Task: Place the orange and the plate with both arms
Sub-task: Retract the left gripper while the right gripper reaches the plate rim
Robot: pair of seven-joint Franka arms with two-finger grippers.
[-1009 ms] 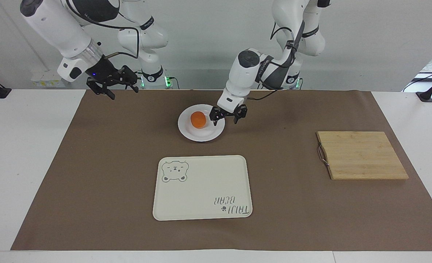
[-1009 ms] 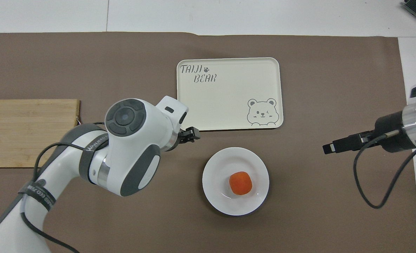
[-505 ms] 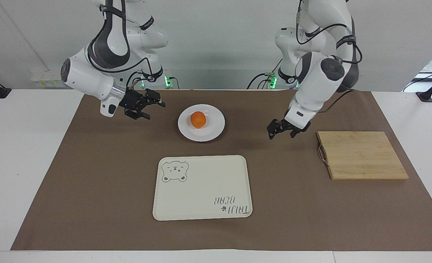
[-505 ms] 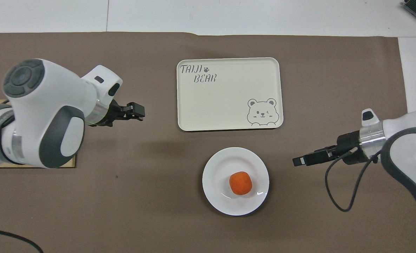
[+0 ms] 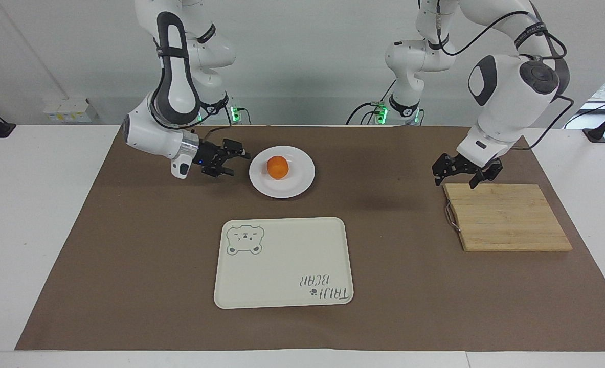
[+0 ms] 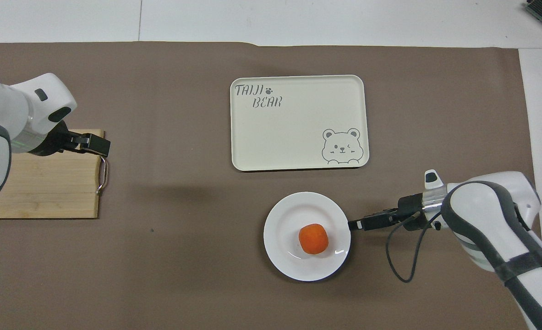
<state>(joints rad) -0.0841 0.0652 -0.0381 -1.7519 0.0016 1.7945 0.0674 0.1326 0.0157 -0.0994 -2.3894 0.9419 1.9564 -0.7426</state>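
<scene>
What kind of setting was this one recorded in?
Probably a robotics lab test bench: two arms mounted at a white table under a brown mat, with staged kitchenware: a plate, tray and cutting board.

Orange (image 6: 313, 239) sits on plate (image 6: 282, 215). Right gripper (image 6: 356, 225) just beside plate rim. Left gripper (image 6: 97, 145) over cutting board (image 6: 37, 192) corner.

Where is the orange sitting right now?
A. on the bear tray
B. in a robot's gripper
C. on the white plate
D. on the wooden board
C. The orange sits in the middle of the white plate; the bear tray and wooden board have nothing on them, and neither the right gripper beside the plate nor the left gripper over the board's edge holds it.
</scene>
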